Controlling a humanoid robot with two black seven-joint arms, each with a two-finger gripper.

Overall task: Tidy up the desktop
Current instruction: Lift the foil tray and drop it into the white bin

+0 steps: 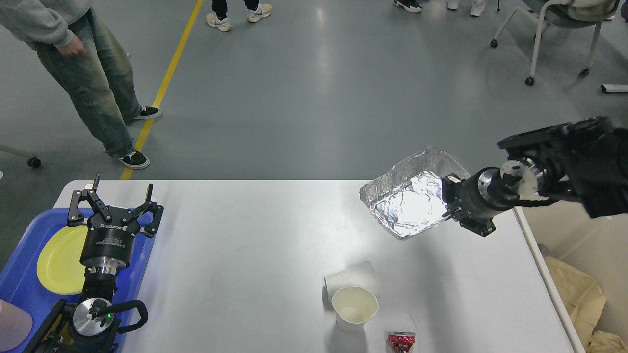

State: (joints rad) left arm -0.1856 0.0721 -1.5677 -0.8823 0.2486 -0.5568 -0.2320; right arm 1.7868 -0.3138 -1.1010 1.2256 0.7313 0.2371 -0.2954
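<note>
Two paper cups sit on the white tabletop toward its near right part: one lies on its side and the other stands upright just in front of it, touching it, its mouth open. A small red crumpled wrapper lies close by, at the near edge of the view. The tabletop fills the lower half of the view, its far rounded corners showing against the grey floor.

Above the far right corner of the tabletop, the right pincer is closed on the edge of a crumpled foil tray, which hangs clear of the surface, tilted with its shiny inside facing the camera.

At the left end, the left pincer points away from the camera with its fingers spread wide and nothing between them. It stands over the edge of a blue tray that carries a yellow plate.

To the right of the tabletop, a beige bin holds brown crumpled paper. On the floor beyond, a person in jeans stands beside a yellow line.
</note>
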